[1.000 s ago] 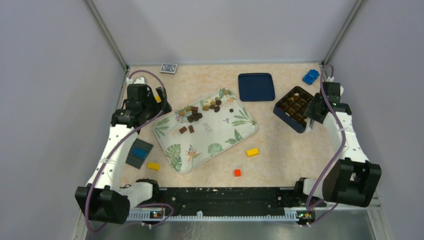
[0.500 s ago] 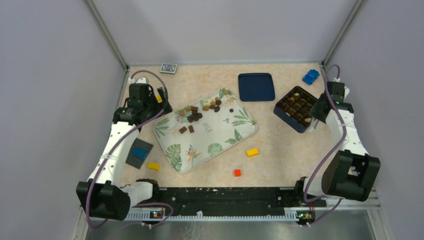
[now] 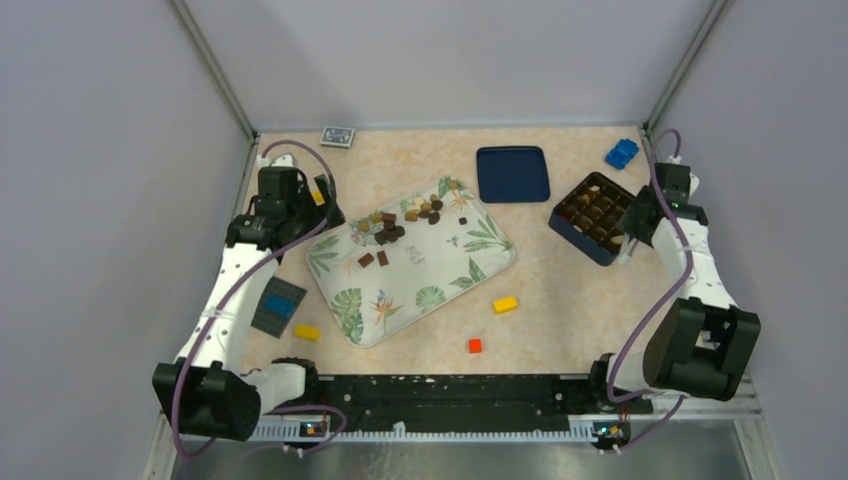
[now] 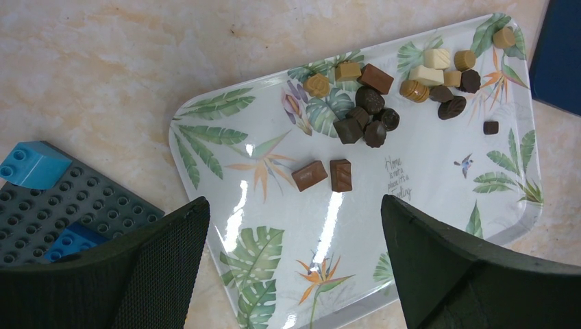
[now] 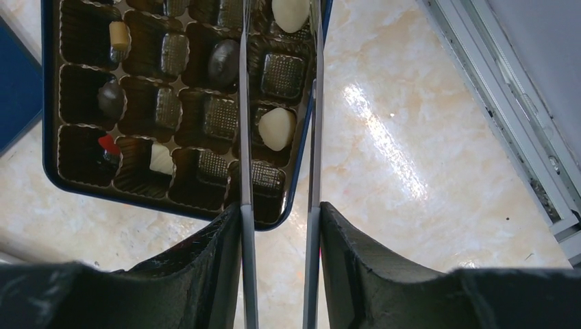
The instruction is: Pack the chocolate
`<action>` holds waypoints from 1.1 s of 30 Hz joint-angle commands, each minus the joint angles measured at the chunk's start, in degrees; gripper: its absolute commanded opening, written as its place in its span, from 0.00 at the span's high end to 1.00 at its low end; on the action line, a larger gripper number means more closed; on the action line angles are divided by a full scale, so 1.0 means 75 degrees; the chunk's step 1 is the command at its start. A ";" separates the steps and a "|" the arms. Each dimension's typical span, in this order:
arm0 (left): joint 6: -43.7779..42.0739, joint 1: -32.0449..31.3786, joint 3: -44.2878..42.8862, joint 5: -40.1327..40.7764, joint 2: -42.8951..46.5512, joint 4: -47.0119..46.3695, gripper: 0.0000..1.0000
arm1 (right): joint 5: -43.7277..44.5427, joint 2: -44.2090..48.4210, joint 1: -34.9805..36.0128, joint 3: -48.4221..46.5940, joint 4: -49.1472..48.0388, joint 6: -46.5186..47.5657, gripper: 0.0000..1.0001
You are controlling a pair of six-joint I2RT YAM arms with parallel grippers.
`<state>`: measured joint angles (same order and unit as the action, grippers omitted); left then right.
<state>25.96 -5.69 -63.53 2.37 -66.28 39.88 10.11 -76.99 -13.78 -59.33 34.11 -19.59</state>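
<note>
Loose chocolate (image 4: 373, 103) lies heaped along the far side of a leaf-printed tray (image 4: 425, 226) in the middle of the table (image 3: 560, 300), dark, light brown and cream pieces together, with two brown squares a little apart toward the tray's centre. The left claw (image 4: 293, 202) hangs over the tray's left end, spread wide and holding nothing. Near the table's right edge stands a dark blue box (image 5: 171, 203) of brown compartments, most of them bare; a few hold pieces, among them a cream one (image 5: 277, 128) and two dark round ones. The right claw (image 5: 279, 82) hovers over the box's right-hand column, its two thin blades parted by a narrow gap; the cream piece sits in its compartment between them, touched by neither. The blue lid (image 3: 512, 173) lies flat toward the far edge, just left of the box. A yellow brick (image 3: 505, 304) and a red brick (image 3: 474, 345) rest on the table near the tray's near side.
</note>
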 commanded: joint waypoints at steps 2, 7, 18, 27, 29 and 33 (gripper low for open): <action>-0.0062 0.0044 -0.0237 -0.0023 -0.0004 -0.0313 0.01 | -0.0230 0.0705 -0.0125 -0.0270 -0.0300 -0.0036 0.59; -0.0063 0.0044 -0.0228 -0.0001 0.0020 -0.0290 0.01 | -0.0688 0.1394 0.0118 -0.0477 -0.0175 -0.0182 0.66; 0.0067 0.0044 -0.0196 -0.0124 0.0012 -0.0324 0.01 | -0.1372 0.1223 0.5182 0.0001 -0.1446 -0.0426 0.80; 0.0043 0.0044 -0.0144 -0.0001 0.0146 -0.0202 0.01 | -0.0281 -0.1309 0.7398 -0.1594 -0.0853 0.0644 0.75; 0.0043 0.0044 -0.0121 0.0003 0.0172 -0.0196 0.01 | -0.0180 -0.1600 0.7503 -0.1739 -0.0872 0.0741 0.73; 0.0054 0.0044 -0.0128 0.0030 0.0166 -0.0185 0.01 | -0.0098 -0.1934 0.7555 -0.1904 -0.0977 0.0854 0.66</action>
<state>26.02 -5.65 -63.53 2.26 -66.28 39.90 6.24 -90.70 42.63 -69.01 28.69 -15.57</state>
